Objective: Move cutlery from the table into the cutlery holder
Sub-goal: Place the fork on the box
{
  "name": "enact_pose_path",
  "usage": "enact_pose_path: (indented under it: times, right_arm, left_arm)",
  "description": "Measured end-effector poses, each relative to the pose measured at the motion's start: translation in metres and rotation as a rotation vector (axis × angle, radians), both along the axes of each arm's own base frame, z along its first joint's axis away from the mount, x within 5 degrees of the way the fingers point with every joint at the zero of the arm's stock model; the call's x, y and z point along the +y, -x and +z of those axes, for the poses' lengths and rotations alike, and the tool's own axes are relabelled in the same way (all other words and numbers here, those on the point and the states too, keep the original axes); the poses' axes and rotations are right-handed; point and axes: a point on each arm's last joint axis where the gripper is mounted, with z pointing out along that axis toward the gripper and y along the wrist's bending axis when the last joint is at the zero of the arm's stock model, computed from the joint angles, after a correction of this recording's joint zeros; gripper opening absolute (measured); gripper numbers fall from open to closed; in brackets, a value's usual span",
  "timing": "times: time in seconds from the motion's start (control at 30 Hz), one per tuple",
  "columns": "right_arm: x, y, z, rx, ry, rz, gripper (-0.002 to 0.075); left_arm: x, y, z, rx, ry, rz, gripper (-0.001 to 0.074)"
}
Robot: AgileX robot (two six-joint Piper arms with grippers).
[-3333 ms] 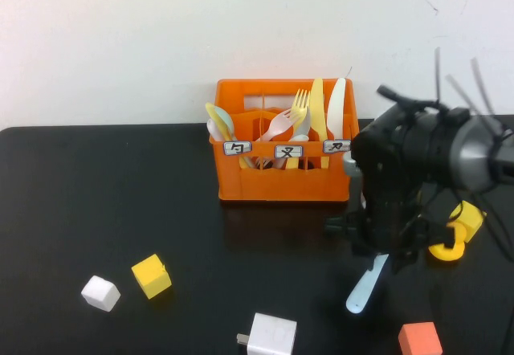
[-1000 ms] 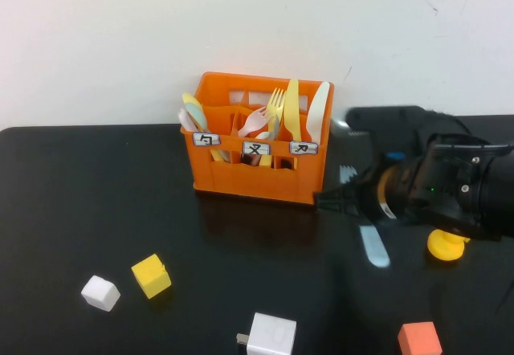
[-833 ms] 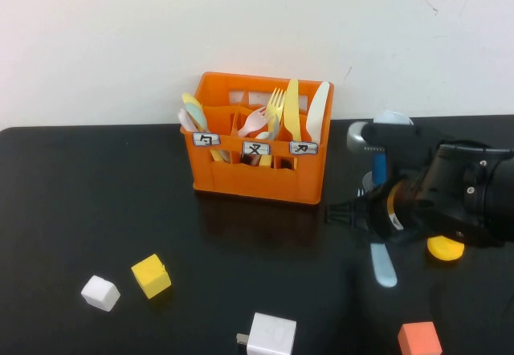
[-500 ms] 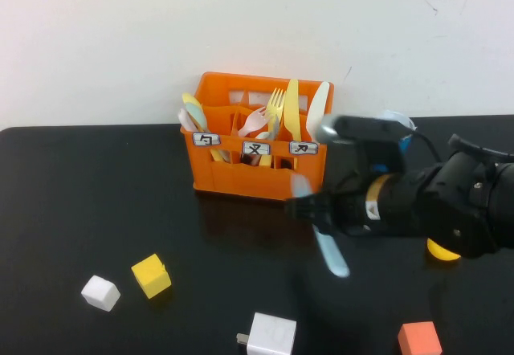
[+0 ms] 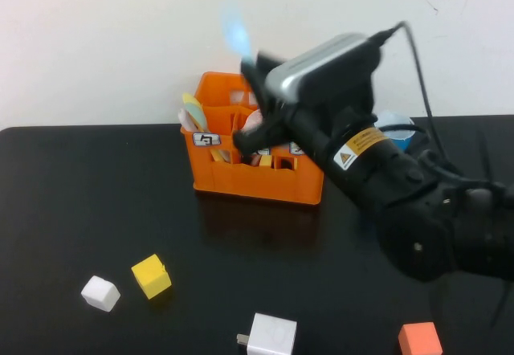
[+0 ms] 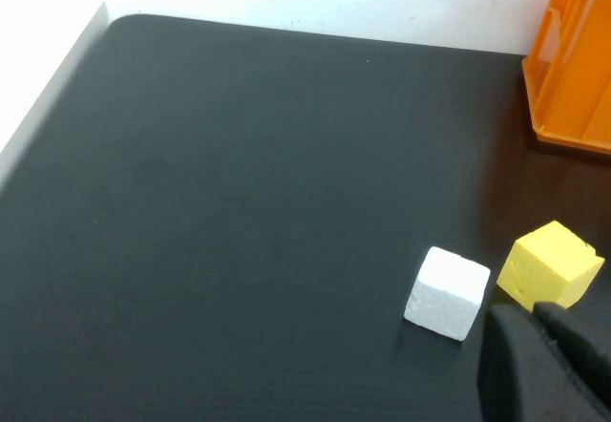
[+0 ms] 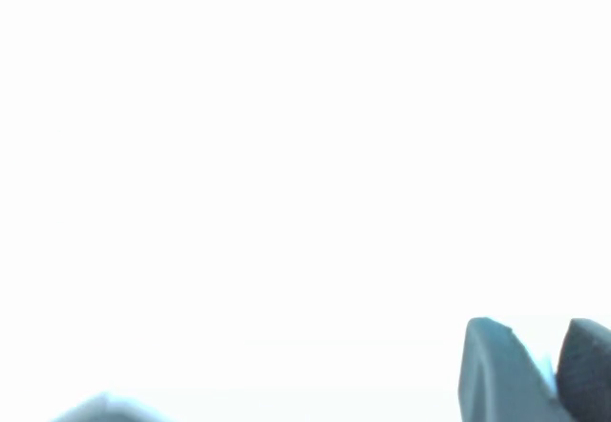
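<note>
At upper centre of the high view, the right gripper (image 5: 250, 64) was held above the cutlery holder (image 5: 241, 177), closed on the blurred light blue fork (image 5: 235, 27). Insertion step judged underway; lowering into a compartment needed next. Left gripper (image 6: 549, 360) was parked near the cubes, state indeterminate.

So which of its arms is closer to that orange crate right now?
The right. Its end effector hangs above the orange crate, holding a light blue utensil up. The left end effector is far off, beside the yellow cube and white cube.
</note>
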Motion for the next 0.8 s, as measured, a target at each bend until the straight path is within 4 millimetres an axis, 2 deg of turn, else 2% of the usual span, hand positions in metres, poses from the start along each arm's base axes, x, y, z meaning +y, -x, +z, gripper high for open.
enact_pose_path:
  times: [0.07,0.33,0.5,0.8]
  right_arm:
    - [-0.002,-0.007,-0.001,-0.061,-0.094,-0.041,0.0118]
    - [0.0,-0.046,-0.039,0.067,-0.343,-0.099,0.0118]
    - [0.008,-0.066,-0.056,0.075,-0.363,-0.112,0.0118]
    - [0.023,-0.09,-0.058,0.021,-0.35,-0.111,0.0118]
  left_arm:
    - [0.0,0.0,0.0,0.0,0.0,0.0,-0.0003]
    - [0.0,0.0,0.0,0.0,0.0,0.0,-0.0003]
    - [0.0,0.0,0.0,0.0,0.0,0.0,-0.0003]
    - [0.0,0.0,0.0,0.0,0.002,0.001,-0.0003]
